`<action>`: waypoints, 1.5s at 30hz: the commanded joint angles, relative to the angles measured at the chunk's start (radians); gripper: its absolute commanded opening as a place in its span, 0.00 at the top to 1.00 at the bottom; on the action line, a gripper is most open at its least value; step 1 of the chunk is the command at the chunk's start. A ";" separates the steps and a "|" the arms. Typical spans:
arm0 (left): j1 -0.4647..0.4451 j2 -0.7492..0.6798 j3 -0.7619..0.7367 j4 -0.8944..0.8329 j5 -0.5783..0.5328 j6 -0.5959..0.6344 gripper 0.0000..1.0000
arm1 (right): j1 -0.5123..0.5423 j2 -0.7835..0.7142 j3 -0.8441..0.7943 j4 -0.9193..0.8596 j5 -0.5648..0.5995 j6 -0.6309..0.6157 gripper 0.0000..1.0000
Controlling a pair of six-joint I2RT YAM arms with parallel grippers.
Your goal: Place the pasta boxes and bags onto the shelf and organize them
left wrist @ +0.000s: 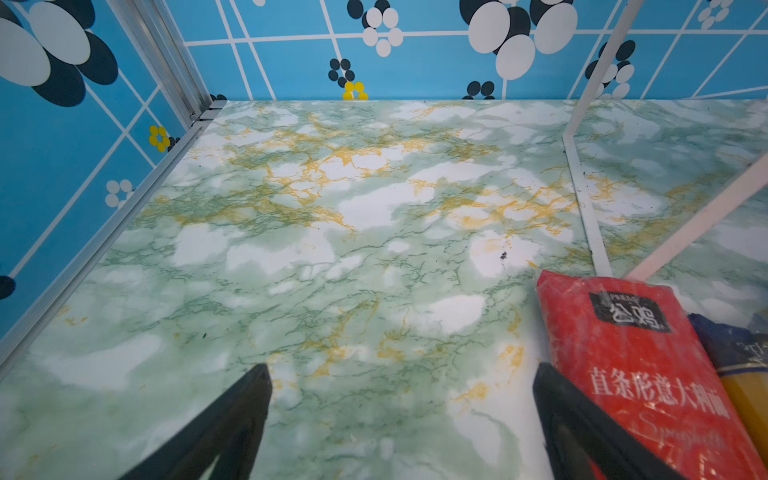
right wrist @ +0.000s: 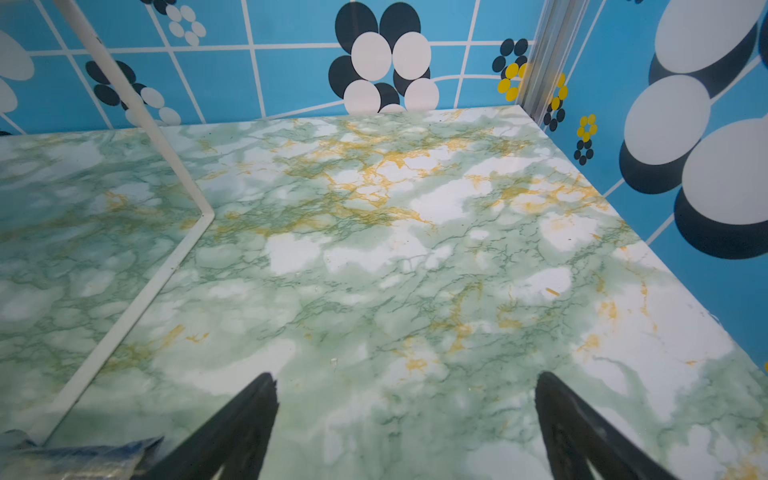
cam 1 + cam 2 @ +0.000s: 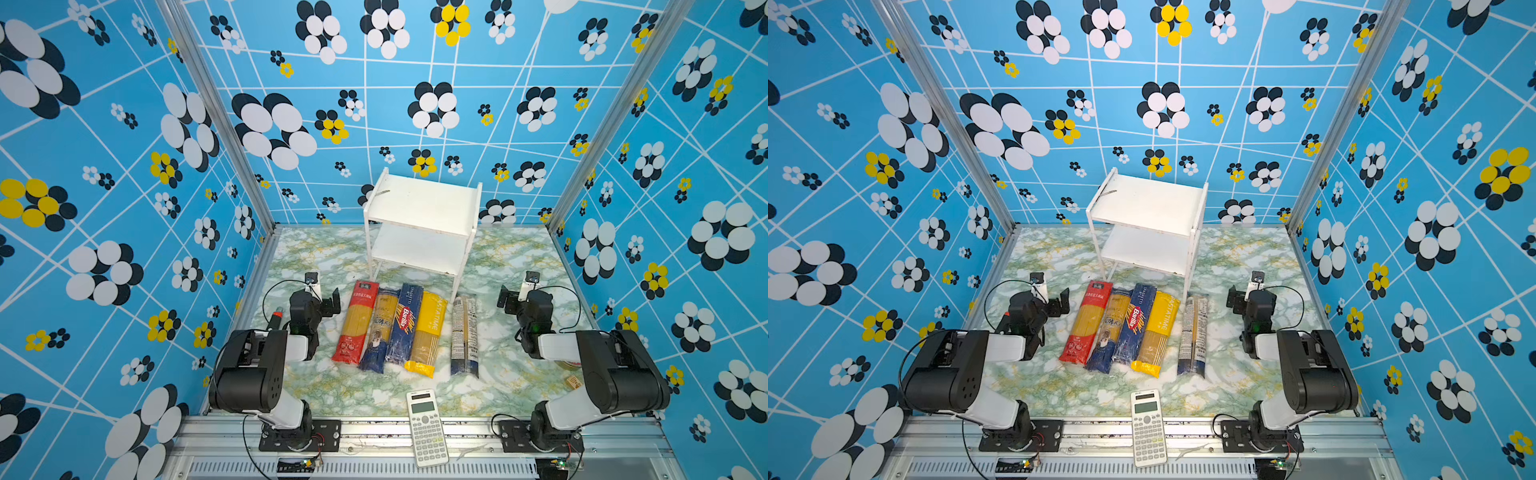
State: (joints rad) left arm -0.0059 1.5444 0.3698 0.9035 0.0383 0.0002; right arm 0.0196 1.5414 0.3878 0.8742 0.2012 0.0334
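Five pasta packs lie side by side in front of the shelf (image 3: 424, 199) (image 3: 1148, 199), whose two white boards are bare. From the left they are a red-ended bag (image 3: 355, 328) (image 1: 640, 365), a navy-ended bag (image 3: 380, 328), a blue Barilla box (image 3: 405, 322), a yellow bag (image 3: 428, 332) and, slightly apart, another navy-ended bag (image 3: 464, 334) (image 2: 83, 457). My left gripper (image 3: 328, 303) (image 1: 401, 368) hovers open just left of the red bag's far end, holding nothing. To the right of the row, my right gripper (image 3: 509, 299) (image 2: 405, 376) is open over bare marble.
A white calculator (image 3: 426, 428) lies at the table's front edge. A black-and-orange knife (image 3: 275, 319) sits by the left wall behind the left arm. Small items (image 3: 573, 380) lie beside the right arm. The shelf's thin legs (image 1: 590, 95) (image 2: 145, 120) stand near both grippers.
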 commanded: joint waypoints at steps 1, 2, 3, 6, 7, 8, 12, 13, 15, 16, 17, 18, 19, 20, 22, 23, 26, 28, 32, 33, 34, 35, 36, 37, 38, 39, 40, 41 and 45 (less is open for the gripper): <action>0.004 0.002 0.018 -0.002 0.011 -0.006 0.01 | 0.009 0.007 -0.004 0.033 0.005 0.004 0.01; 0.004 0.003 0.019 -0.002 0.012 -0.006 0.01 | 0.009 0.008 -0.001 0.031 -0.008 0.000 0.01; 0.004 0.002 0.019 -0.002 0.011 -0.006 0.01 | 0.009 0.008 0.000 0.026 -0.015 -0.004 0.01; 0.004 0.002 0.019 -0.003 0.012 -0.006 0.01 | 0.009 0.008 0.000 0.027 -0.014 -0.003 0.01; 0.004 0.002 0.019 -0.003 0.012 -0.007 0.01 | 0.009 0.008 0.000 0.028 -0.015 -0.003 0.01; 0.004 0.002 0.019 -0.002 0.012 -0.006 0.01 | 0.009 0.008 0.000 0.028 -0.015 -0.003 0.01; 0.004 0.002 0.019 -0.002 0.012 -0.006 0.01 | 0.009 0.008 -0.001 0.028 -0.013 -0.006 0.01; 0.004 0.002 0.018 -0.003 0.012 -0.006 0.01 | 0.009 0.006 -0.002 0.028 -0.013 -0.007 0.01; 0.004 0.004 0.019 -0.003 0.012 -0.006 0.01 | 0.009 0.006 -0.001 0.028 -0.013 -0.006 0.01; 0.004 0.004 0.018 -0.002 0.012 -0.006 0.01 | 0.010 0.005 -0.001 0.029 -0.013 -0.007 0.01; 0.004 0.002 0.019 -0.003 0.013 -0.008 0.01 | 0.009 0.008 -0.002 0.028 -0.013 -0.006 0.01; 0.005 0.003 0.019 -0.003 0.014 -0.008 0.01 | 0.009 0.007 -0.001 0.028 -0.013 -0.006 0.01; 0.005 0.002 0.019 -0.004 0.014 -0.008 0.01 | 0.009 0.008 -0.001 0.028 -0.013 -0.007 0.01; 0.005 0.003 0.018 -0.003 0.013 -0.008 0.01 | 0.009 0.007 -0.001 0.028 -0.013 -0.006 0.01; 0.005 0.003 0.020 -0.004 0.014 -0.008 0.01 | 0.009 0.008 -0.002 0.029 -0.012 -0.006 0.01; 0.005 0.002 0.019 -0.003 0.013 -0.008 0.01 | 0.009 0.008 0.000 0.028 -0.012 -0.006 0.01; 0.004 0.003 0.018 -0.002 0.013 -0.007 0.01 | 0.009 0.008 -0.001 0.028 -0.011 -0.006 0.01; 0.005 0.003 0.019 -0.002 0.014 -0.007 0.01 | 0.009 0.008 -0.001 0.028 -0.012 -0.007 0.01; 0.004 0.002 0.019 -0.002 0.014 -0.006 0.01 | 0.009 0.005 -0.007 0.034 -0.010 -0.006 0.01; 0.004 0.002 0.018 0.001 0.021 -0.005 0.01 | 0.009 0.004 -0.011 0.041 -0.008 -0.007 0.01; 0.004 0.000 0.014 0.005 0.039 0.004 0.01 | 0.009 0.006 -0.015 0.050 -0.005 -0.005 0.01; -0.002 -0.003 0.007 0.012 0.034 0.008 0.01 | 0.009 0.004 -0.017 0.054 -0.001 -0.003 0.01; -0.008 -0.006 0.000 0.024 0.019 0.011 0.01 | 0.009 0.005 -0.017 0.055 -0.002 -0.003 0.01; -0.013 -0.008 -0.006 0.034 0.000 0.011 0.01 | 0.011 0.005 -0.017 0.055 -0.001 -0.005 0.01; -0.016 -0.012 -0.011 0.042 -0.011 0.008 0.01 | 0.011 0.005 -0.019 0.057 -0.002 -0.005 0.01; -0.015 -0.016 -0.015 0.047 -0.020 0.004 0.01 | 0.010 0.004 -0.024 0.065 -0.001 -0.004 0.01; -0.016 -0.021 -0.019 0.048 -0.027 0.001 0.01 | 0.013 0.003 -0.031 0.077 -0.001 -0.006 0.01; -0.016 -0.027 -0.024 0.054 -0.031 0.000 0.01 | 0.015 0.003 -0.045 0.103 0.006 -0.006 0.01; -0.019 -0.085 -0.063 0.080 -0.046 0.000 0.01 | 0.023 0.000 -0.127 0.253 0.048 -0.003 0.01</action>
State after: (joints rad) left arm -0.0154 1.5192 0.3382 0.9432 0.0181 0.0010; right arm 0.0330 1.5414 0.3168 0.9924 0.2081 0.0330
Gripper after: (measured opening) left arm 0.992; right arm 0.991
